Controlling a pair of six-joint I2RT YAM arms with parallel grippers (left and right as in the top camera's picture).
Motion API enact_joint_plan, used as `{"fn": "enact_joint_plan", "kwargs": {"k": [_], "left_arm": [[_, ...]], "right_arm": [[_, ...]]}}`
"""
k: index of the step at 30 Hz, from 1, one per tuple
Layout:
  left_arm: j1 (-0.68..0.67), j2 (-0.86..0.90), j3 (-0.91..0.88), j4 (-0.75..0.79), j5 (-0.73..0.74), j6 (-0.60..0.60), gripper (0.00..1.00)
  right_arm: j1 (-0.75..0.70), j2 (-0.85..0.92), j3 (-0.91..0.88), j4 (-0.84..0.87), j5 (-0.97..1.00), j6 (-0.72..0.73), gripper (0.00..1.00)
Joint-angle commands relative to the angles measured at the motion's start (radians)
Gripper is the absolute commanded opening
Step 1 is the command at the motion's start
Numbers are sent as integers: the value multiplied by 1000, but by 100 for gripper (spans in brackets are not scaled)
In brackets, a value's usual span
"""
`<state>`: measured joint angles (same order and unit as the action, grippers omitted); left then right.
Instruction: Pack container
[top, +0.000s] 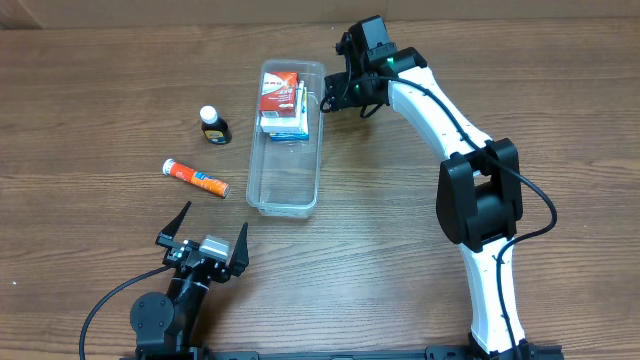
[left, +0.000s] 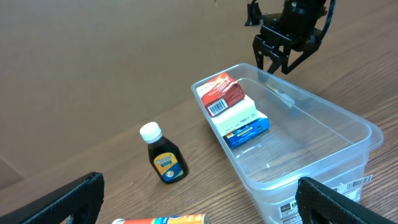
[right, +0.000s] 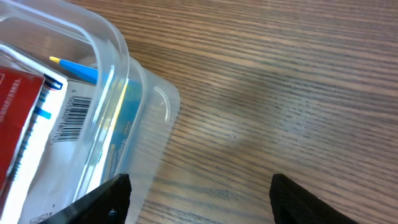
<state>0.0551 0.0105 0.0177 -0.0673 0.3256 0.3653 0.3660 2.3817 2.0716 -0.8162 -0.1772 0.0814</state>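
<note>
Centrally on the desk (top: 100, 90) lies the container (top: 285, 182), a red box (top: 278, 90) and a blue-white box (top: 291, 127) at its far end, with the right end effector (left: 275, 64) just beside its far right corner and the left end effector (top: 215, 217) at the near edge, both spread wide, holding nothing.

This is a robotics lab bench, not a home. A left arm (top: 165, 310) and a right arm (top: 440, 110) stand at one edge of a wood-grain worktop (top: 400, 290) and trail black cables (top: 541, 200). A plain brown board (left: 93, 62) backs it. The only props are a bin (top: 285, 178) and its contents, a bottle (top: 214, 126) and a tube (top: 195, 178).
</note>
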Motion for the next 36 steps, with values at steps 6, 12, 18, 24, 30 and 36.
{"fn": "enact_joint_plan", "kwargs": {"k": [6, 12, 18, 24, 30, 36], "left_arm": [[8, -6, -3, 2, -4, -5, 100], [8, -6, 8, 253, 43, 159, 100], [32, 117, 345, -27, 8, 53, 100], [45, 681, 1065, -504, 109, 17, 100], [45, 1176, 1697, -1076, 113, 15, 100], [42, 1355, 1702, -1089, 124, -93, 100]], "right_arm": [[-84, -14, 152, -80, -22, -7, 100], [-269, -14, 220, -232, 4, -3, 100], [-420, -14, 220, -375, 3, -2, 100], [-513, -14, 220, -459, 3, 0, 100], [-539, -14, 220, -446, 3, 0, 100], [-539, -14, 220, -446, 3, 0, 100]]}}
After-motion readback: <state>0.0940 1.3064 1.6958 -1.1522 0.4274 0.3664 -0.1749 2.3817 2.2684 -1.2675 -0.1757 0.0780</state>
